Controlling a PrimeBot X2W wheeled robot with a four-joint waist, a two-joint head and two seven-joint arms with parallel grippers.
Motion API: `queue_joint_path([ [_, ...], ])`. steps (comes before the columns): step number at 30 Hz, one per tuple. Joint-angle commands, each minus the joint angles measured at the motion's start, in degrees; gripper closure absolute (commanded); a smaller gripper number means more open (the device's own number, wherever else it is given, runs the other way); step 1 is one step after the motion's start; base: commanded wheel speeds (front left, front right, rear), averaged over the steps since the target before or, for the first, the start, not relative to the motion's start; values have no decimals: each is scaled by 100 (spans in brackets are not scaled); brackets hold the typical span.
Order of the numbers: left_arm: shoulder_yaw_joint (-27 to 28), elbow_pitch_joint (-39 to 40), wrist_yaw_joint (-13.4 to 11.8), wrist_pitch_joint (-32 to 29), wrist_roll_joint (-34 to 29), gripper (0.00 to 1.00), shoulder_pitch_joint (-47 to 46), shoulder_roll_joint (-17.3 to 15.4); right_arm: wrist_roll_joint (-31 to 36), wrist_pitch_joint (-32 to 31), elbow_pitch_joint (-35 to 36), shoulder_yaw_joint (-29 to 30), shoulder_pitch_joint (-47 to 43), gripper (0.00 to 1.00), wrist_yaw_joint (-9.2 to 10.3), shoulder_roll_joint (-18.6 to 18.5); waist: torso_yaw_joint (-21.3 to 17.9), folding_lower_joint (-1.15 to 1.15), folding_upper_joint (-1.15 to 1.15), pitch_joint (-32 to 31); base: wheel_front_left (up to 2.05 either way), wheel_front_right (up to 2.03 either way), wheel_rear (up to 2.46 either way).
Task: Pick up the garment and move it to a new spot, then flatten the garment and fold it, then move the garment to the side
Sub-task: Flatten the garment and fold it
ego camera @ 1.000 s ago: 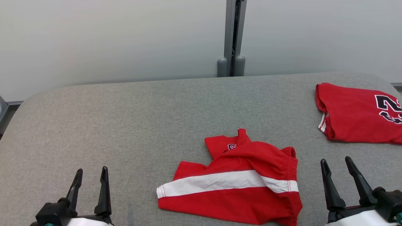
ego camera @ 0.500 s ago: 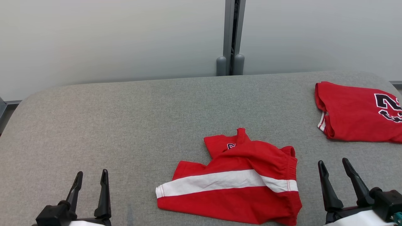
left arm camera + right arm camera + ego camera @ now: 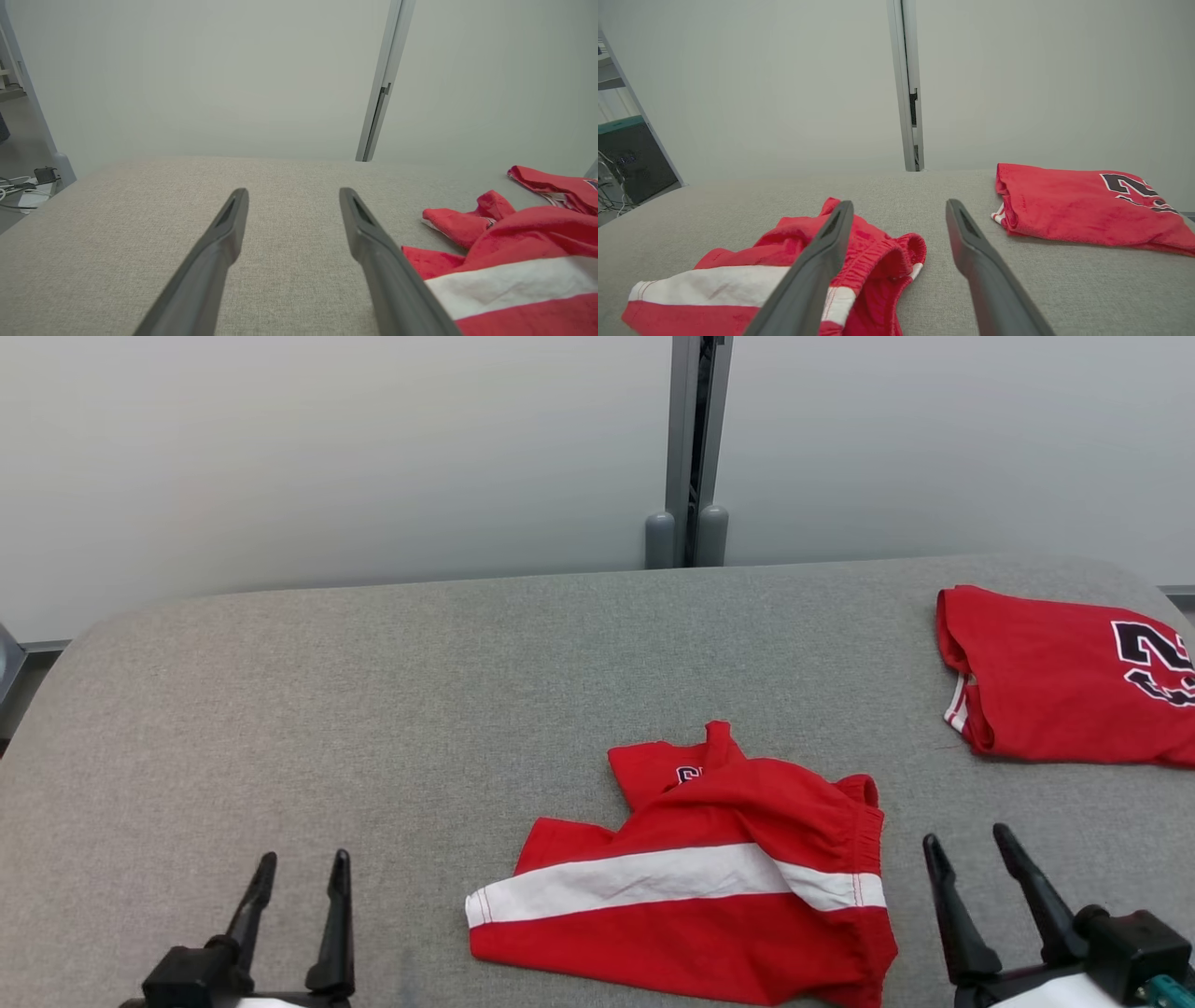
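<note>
Both wide open and empty, left tool (image 3: 304, 856) and right tool (image 3: 964, 834); red shorts (image 3: 691, 905) between, long axis crosswise, waistband rightward

We seem to be in a lab or test room. We see pale partition panels (image 3: 327, 457) joined by a grey metal post (image 3: 695, 439), a grey fabric-covered table (image 3: 373, 691), and loose cables (image 3: 18, 186) lying beside it.

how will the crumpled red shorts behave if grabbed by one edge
Probably floppy: the shorts lie in soft creases and bunched layers, so they should sag and unfold when lifted. Likely light, since the cloth looks thin. The table has a rough woven cover, so a push would more likely wrinkle them than slide them.
</note>
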State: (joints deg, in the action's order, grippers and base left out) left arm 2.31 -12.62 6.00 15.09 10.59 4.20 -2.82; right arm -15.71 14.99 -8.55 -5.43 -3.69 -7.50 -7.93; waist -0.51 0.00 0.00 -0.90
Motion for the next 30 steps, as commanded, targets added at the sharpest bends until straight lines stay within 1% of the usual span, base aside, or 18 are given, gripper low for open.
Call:
queue_joint_path([
  [1,-51,-56,34,6,14,0,-37,-20,-44,28,-49,-44,-41,0,0,-65,4,0,0,-7,0,0,0],
  [5,-345,-287,96,6,78,0,-86,-65,-144,28,-253,-383,-29,0,0,-196,-1,0,0,-4,0,0,0],
  [11,-1011,-874,148,-60,328,0,-229,-138,-346,28,-632,-959,172,0,0,-398,-27,0,0,36,0,0,0],
  [19,-2031,-1801,144,-59,983,0,-650,-320,-594,28,-1105,-1600,595,0,0,-525,-99,0,0,118,0,0,0],
  [22,-2280,-2128,145,-37,1229,0,-851,-346,-680,28,-1221,-1759,747,0,0,-557,-122,0,0,177,0,0,0],
  [26,-2478,-2474,145,-12,1483,0,-1131,-373,-776,28,-1349,-1972,931,0,0,-592,-152,0,0,276,0,0,0],
  [30,-2617,-2680,146,5,1646,0,-1347,-370,-821,28,-1378,-2063,1059,0,0,-602,-173,0,0,353,0,0,0],
])
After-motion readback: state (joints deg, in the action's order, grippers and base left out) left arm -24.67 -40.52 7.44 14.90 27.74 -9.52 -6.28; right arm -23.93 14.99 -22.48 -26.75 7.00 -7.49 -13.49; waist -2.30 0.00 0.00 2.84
